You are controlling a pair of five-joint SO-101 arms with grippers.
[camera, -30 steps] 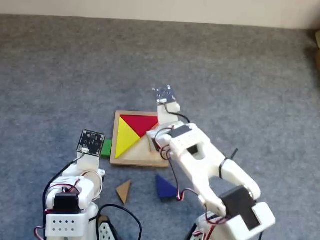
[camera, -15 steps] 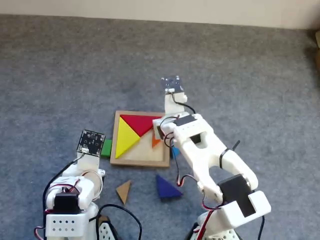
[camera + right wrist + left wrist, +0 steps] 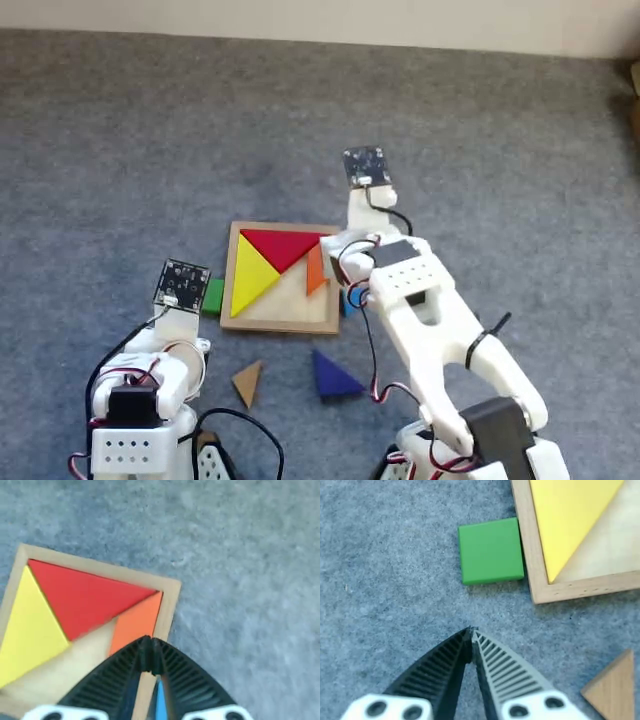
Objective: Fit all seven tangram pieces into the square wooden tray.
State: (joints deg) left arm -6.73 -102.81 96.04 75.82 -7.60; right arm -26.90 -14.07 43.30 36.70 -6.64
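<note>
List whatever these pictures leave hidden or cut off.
Light blue piece: high view, mostly under the right arm, shape unclear; right wrist view, a sliver behind the right hand.
Tan triangle: left wrist view, cut off by the frame edge.
Orange piece: right wrist view, one end covered by the hand.
Tray: high view, one edge partly under the right arm.

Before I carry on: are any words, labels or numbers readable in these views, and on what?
No text can be read.
green square, yellow triangle, red triangle, orange piece: plain colour, no print.
wooden tray: bare wood, no mark.
left arm's circuit board, right arm's circuit board: tiny marks, too small to read.
</note>
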